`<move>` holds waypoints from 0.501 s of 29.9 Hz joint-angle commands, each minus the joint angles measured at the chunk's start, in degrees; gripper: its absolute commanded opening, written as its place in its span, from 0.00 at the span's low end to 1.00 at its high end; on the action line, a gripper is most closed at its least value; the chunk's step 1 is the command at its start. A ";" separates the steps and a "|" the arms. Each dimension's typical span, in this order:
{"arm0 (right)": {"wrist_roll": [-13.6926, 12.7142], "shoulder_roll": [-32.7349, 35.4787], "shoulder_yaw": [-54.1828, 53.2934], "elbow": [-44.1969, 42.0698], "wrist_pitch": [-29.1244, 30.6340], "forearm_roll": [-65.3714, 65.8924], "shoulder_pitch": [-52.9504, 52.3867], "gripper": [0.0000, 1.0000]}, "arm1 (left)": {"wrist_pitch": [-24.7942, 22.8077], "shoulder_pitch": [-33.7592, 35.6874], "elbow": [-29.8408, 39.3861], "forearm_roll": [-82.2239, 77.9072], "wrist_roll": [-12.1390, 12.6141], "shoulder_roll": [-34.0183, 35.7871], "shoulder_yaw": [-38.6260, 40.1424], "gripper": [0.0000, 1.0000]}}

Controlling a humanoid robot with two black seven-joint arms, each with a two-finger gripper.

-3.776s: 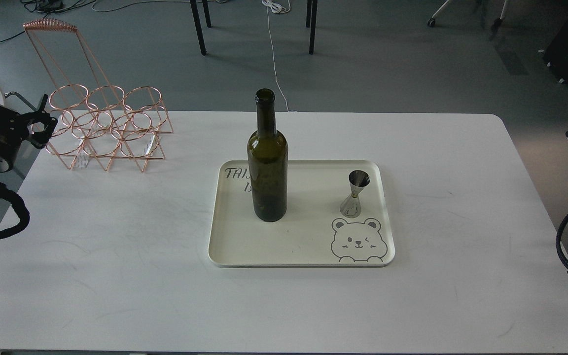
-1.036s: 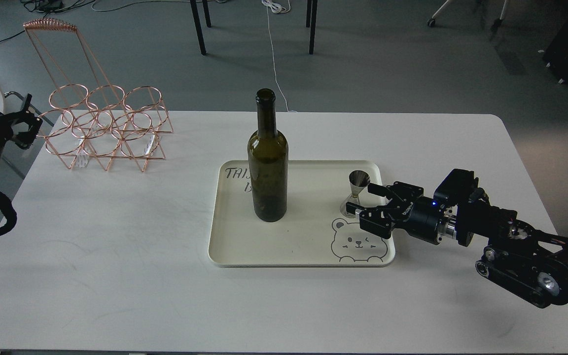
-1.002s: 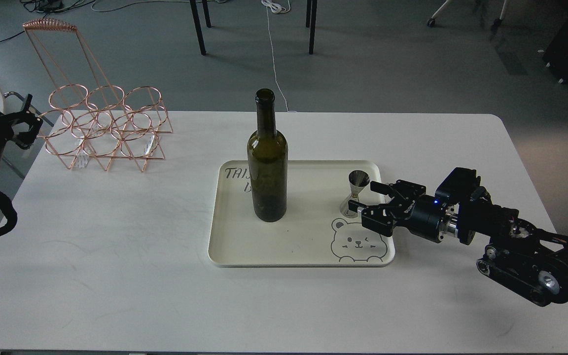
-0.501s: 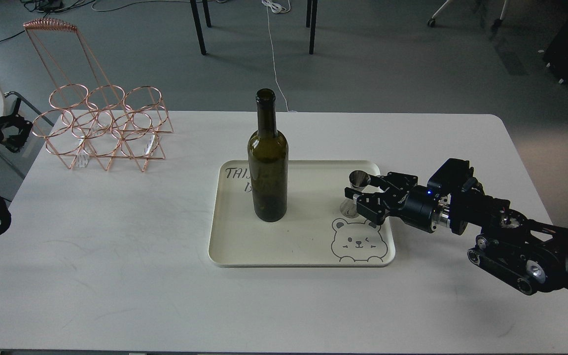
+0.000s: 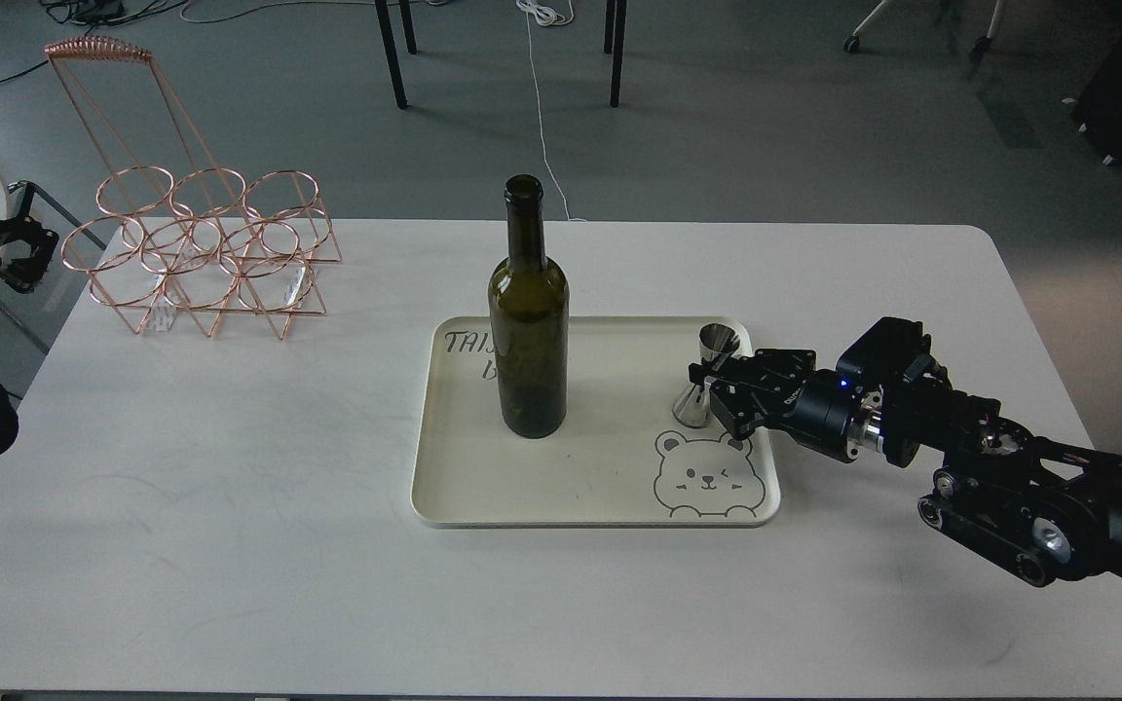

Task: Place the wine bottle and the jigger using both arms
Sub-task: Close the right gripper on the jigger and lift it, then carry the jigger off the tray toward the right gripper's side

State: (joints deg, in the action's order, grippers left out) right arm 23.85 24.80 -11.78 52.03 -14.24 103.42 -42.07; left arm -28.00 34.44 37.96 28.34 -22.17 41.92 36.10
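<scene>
The dark olive-green wine bottle (image 5: 528,331) stands upright on the left part of the cream tray (image 5: 590,519). The steel jigger (image 5: 716,344) stands at the tray's right side, just above the bear drawing, and leans slightly to the right. My right gripper (image 5: 707,379) reaches in from the right, and its fingers are closed on the jigger's narrow waist. The jigger's base is still at tray level. My left gripper (image 5: 14,255) is off the table's left edge, far from the bottle. It is small and dark, but its open fingers can be made out.
A copper wire bottle rack (image 5: 201,258) stands at the table's back left corner. The white table (image 5: 230,506) carries the tray in its middle. Chair and table legs and cables are on the floor beyond the far edge.
</scene>
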 commanded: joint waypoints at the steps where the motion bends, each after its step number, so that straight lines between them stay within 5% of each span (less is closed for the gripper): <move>1: -0.03 0.25 -0.34 0.44 -0.17 -0.24 -0.21 0.06 | 0.00 0.10 0.01 -0.04 -0.06 0.01 0.02 0.98; 15: -0.20 11.05 -12.29 2.37 -5.52 -1.20 -0.30 0.06 | 0.00 0.18 0.18 0.05 -0.06 1.68 0.11 0.99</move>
State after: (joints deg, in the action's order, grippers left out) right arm 23.78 33.32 -21.56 54.65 -17.65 102.31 -43.43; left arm -28.00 34.63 38.06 28.39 -22.24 43.44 36.20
